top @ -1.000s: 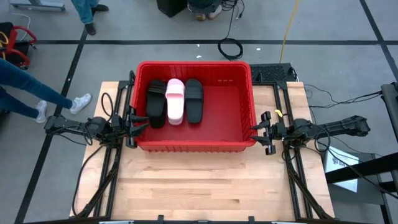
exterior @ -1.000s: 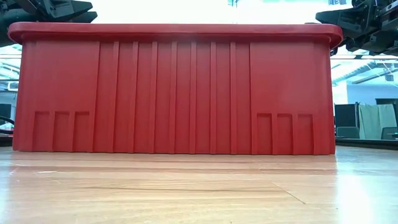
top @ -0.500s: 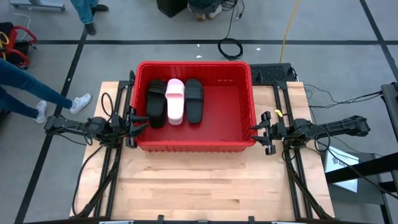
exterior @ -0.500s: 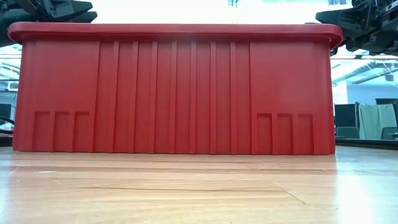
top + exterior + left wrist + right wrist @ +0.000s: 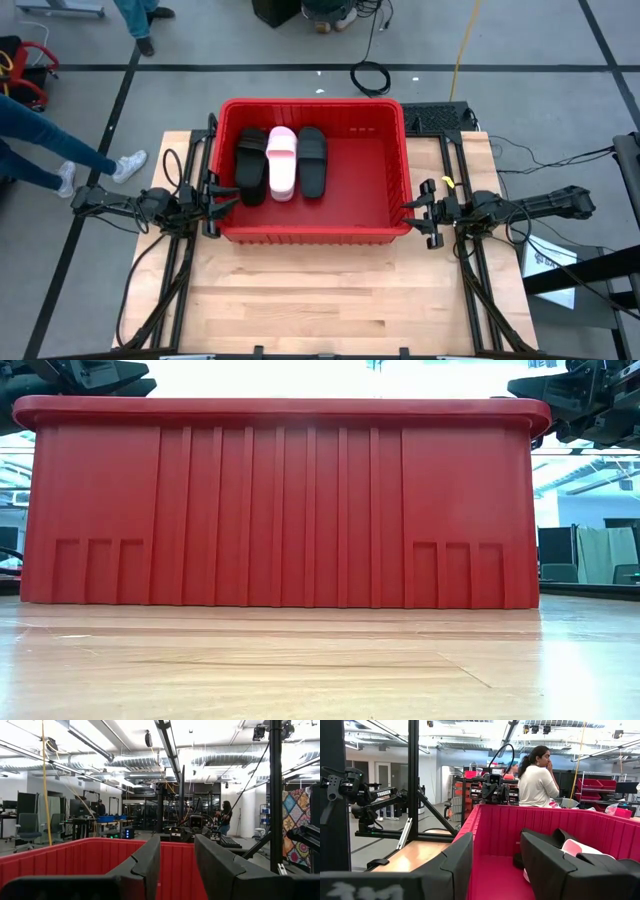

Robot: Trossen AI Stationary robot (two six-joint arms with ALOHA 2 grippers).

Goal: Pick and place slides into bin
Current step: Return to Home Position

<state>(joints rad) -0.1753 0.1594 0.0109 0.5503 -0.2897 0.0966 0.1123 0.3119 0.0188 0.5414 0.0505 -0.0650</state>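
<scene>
On the tabletop (image 5: 330, 290), seen from above, the left arm (image 5: 150, 205) reaches in from 9 o'clock. Its fingers (image 5: 145, 865) are released, with only the gap between them, just over the left wall of the bin (image 5: 315, 236).

Inside the bin's left half, toward the far wall, three slides show side by side: a black slide (image 5: 251, 165), a pink slide (image 5: 282, 162) and a second black slide (image 5: 313, 160). Each has its long axis running 12 to 6. Whether others lie nested beneath them cannot be told from here.

The right arm (image 5: 520, 207) comes in from 3 o'clock. Its fingers (image 5: 457, 860) are likewise released and empty at the bin's right wall.

The slides lie at about 2 o'clock from the left fingers and at about 10 o'clock from the right ones, so the left arm is the nearer. With nothing grasped and every slide in view resting in the bin, the sorting looks done. Each arm probably needs only to draw outward, away from the walls.
</scene>
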